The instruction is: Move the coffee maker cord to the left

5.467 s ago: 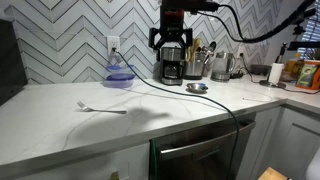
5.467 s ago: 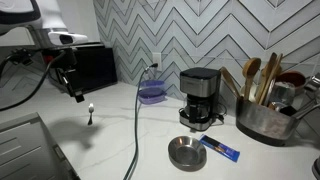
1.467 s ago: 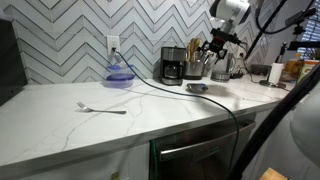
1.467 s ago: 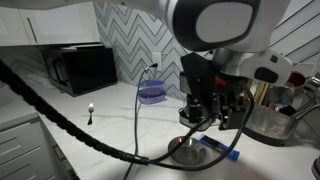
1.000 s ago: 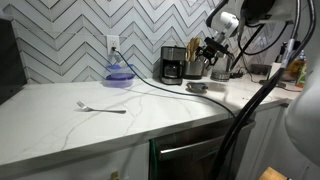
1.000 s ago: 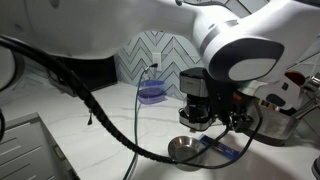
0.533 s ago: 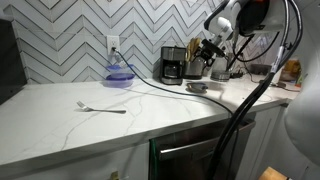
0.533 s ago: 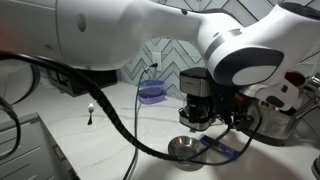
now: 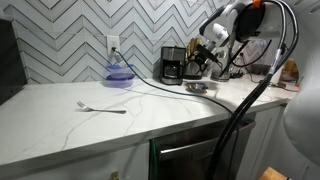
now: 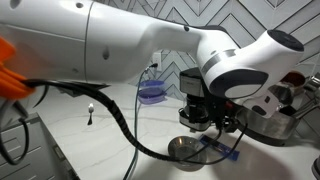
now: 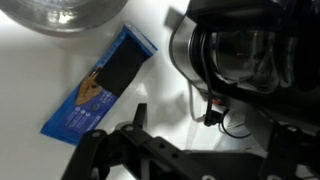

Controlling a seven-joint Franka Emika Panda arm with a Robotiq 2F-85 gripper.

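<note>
The coffee maker [image 9: 172, 65] stands against the chevron backsplash, and the arm partly hides it in an exterior view [image 10: 198, 88]. In the wrist view its dark glass carafe [image 11: 245, 50] fills the upper right. A thin black loop of the coffee maker cord [image 11: 232, 128] lies on the white counter beside the machine's base. My gripper [image 11: 195, 160] is open and empty, just above the counter in front of that loop without touching it. It sits beside the coffee maker in both exterior views [image 9: 205, 60] [image 10: 226, 124]. The cord's plug is in view.
A blue packet [image 11: 100, 92] [image 10: 221, 150] and a steel bowl [image 10: 185, 152] lie close to the gripper. A thick black cable [image 9: 200, 98] crosses the counter. A purple bowl [image 9: 119, 75], a fork [image 9: 100, 107] and a utensil holder [image 10: 262, 118] are also on the counter.
The arm has swung from above the counter's middle over to the coffee maker and come down. In the last second it has edged closer to the machine's base.
</note>
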